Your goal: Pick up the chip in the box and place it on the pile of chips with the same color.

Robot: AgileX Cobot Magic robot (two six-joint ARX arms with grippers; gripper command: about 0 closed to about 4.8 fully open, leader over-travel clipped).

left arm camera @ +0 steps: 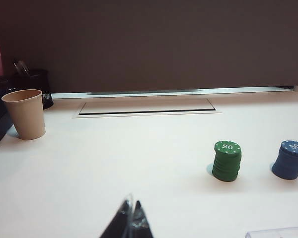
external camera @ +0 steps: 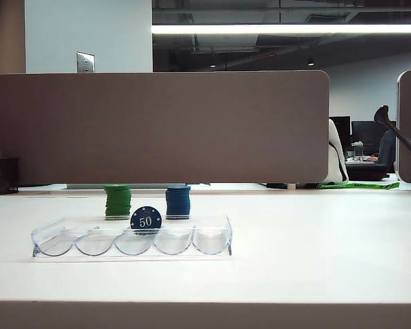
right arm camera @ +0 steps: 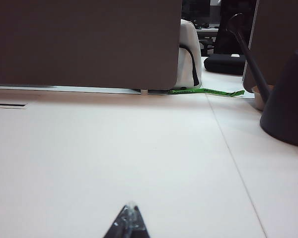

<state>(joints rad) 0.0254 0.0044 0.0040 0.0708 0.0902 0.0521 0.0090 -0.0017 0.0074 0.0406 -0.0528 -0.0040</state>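
Nothing done: chip (external camera: 146,220) upright in box (external camera: 219,241), blue pile (external camera: 178,201) unreached; left hand (left arm camera: 130,212) and right hand (right arm camera: 130,212) each shut, empty, over bare surface (external camera: 315,240).

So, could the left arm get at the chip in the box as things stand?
Probably yes. The chip stands upright in the box, top exposed, nothing over it. The left gripper, shut, sits back over bare table; the right gripper, shut, is well clear.
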